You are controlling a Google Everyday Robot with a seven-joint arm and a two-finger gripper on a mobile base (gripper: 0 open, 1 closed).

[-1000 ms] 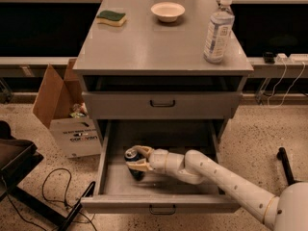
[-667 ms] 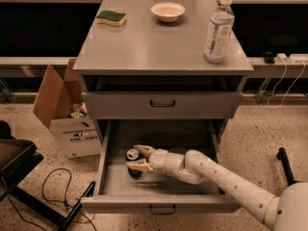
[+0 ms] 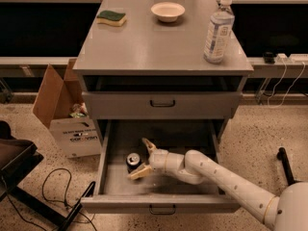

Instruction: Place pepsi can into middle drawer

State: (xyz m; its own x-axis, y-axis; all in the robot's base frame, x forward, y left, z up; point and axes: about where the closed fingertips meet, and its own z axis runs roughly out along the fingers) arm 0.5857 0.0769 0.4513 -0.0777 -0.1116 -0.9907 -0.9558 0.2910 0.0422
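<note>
The pepsi can (image 3: 133,160) stands upright on the floor of the pulled-out middle drawer (image 3: 159,189), toward its left side, with its silver top showing. My gripper (image 3: 143,159) reaches into the drawer from the right on the white arm. It is open, with one finger behind the can and the other in front of it. The can sits at the fingertips, in the mouth of the gap, and is not gripped.
The upper drawer front (image 3: 162,104) is shut above. On the cabinet top stand a water bottle (image 3: 217,31), a white bowl (image 3: 167,10) and a green-yellow sponge (image 3: 111,18). A cardboard box (image 3: 70,124) stands on the floor to the left, with cables and a dark stand beside it.
The fingers have spread wider apart around the can. The can rests in the drawer at about the same spot. The arm has hardly moved.
</note>
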